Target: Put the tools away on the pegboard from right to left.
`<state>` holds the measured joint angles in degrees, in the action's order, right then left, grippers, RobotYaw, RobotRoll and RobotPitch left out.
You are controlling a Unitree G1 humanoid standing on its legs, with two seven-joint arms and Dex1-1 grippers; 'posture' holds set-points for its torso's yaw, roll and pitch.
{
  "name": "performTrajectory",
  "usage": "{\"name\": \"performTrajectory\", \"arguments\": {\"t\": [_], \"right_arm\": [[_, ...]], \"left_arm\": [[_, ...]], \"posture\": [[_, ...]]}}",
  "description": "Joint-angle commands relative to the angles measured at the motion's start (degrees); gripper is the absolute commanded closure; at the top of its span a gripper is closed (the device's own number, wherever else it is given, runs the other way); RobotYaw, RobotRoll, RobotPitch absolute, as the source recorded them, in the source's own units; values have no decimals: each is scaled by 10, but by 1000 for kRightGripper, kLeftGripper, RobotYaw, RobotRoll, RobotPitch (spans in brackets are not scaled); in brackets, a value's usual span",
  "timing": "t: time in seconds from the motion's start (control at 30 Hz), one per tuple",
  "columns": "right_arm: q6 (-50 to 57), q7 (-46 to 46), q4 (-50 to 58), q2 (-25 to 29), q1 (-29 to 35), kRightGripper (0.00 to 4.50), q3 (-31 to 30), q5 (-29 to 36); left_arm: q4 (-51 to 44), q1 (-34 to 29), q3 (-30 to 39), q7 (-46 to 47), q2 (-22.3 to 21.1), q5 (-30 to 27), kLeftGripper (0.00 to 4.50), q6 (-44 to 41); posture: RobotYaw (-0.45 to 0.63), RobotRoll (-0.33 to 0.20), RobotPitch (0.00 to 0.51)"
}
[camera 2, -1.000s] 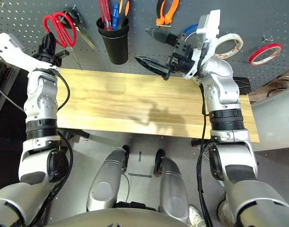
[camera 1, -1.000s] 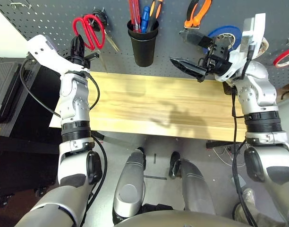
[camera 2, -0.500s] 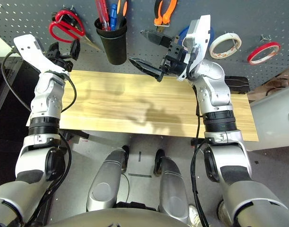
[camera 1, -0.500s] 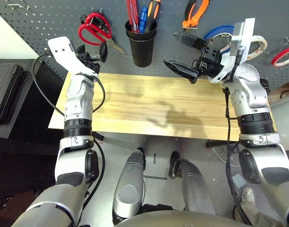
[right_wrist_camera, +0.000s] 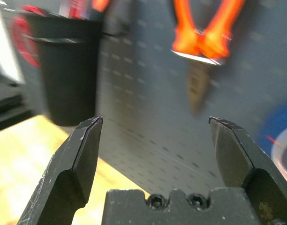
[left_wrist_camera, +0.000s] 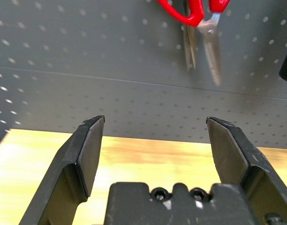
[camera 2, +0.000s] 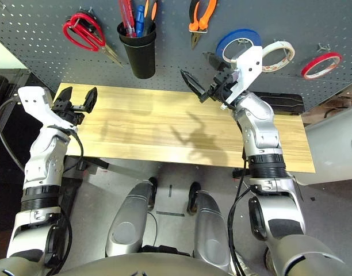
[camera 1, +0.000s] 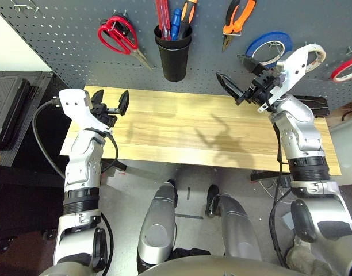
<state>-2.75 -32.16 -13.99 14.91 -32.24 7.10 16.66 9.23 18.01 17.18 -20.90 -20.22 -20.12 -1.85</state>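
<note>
Both arms hovered over the wooden table (camera 1: 182,129), the left gripper (camera 1: 114,106) near its left end and the right gripper (camera 1: 243,80) near the back edge, each with fingers spread wide and holding nothing. Behind them on the pegboard (camera 1: 61,29) hung the red-handled scissors (camera 1: 119,35), the black cup (camera 1: 173,54) holding the red-handled screwdriver (camera 1: 163,14), the orange-and-black pliers (camera 1: 236,18) and the cream tape roll (camera 2: 279,55).

Scissors (camera 1: 117,33), screwdriver (camera 1: 163,12), pliers (camera 1: 238,17) and cream tape (camera 2: 278,56) hang on the pegboard (camera 1: 61,34).
</note>
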Motion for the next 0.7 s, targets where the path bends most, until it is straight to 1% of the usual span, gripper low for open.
{"name": "performTrajectory", "arguments": {"t": [0.03, 0.23, 0.5, 0.7], "right_arm": [[-35, 70, -26, -7, 29, 0, 26, -29], [-99, 147, -92, -6, 42, 0, 51, -59], [-180, 242, -206, 15, 39, 0, 92, -83], [-222, 267, -268, 30, 34, 0, 101, -87]], "left_arm": [[20, -20, 17, -22, -10, 0, 60, 41], [53, -23, 30, -38, -15, -1, 60, 80], [104, -23, 49, -60, -22, -4, 60, 132], [142, -15, 61, -72, -32, -9, 60, 157]], "posture": [[284, 0, 225], [259, 0, 207], [242, 0, 194], [233, 0, 185]]}}
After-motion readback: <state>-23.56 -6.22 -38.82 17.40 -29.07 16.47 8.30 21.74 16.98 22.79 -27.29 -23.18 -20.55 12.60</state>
